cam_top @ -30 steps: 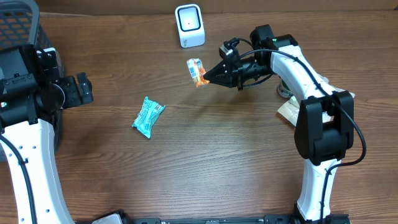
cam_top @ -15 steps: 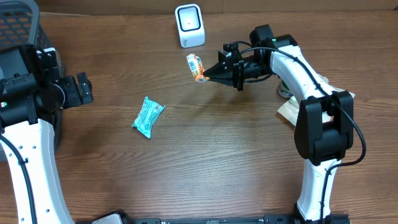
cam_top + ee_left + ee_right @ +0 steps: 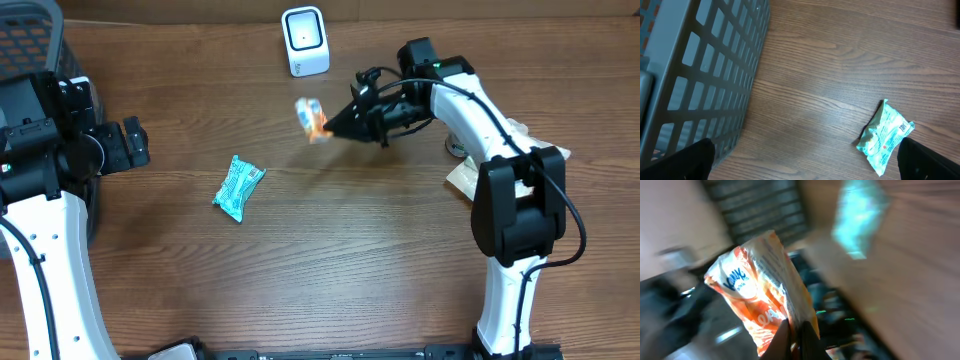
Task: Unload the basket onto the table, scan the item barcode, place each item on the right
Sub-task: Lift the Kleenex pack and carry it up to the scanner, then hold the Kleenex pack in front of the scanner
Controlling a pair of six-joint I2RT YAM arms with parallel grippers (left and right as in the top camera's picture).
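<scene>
One crinkled orange-and-white packet (image 3: pixel 311 117), blurred, hangs above the tabletop (image 3: pixel 330 250) just near of the white scanner (image 3: pixel 305 41), pinched by the right tool (image 3: pixel 330 125); the left tool (image 3: pixel 138 143) stands spread.

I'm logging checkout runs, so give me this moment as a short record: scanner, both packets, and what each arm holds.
scanner: white, at the table's far edge
orange packet: held up, blurred, just in front of the scanner, not touching it
right arm: jaws shut on the orange packet
teal packet: lying on the table, untouched
left arm: jaws open, empty, beside the basket
</scene>
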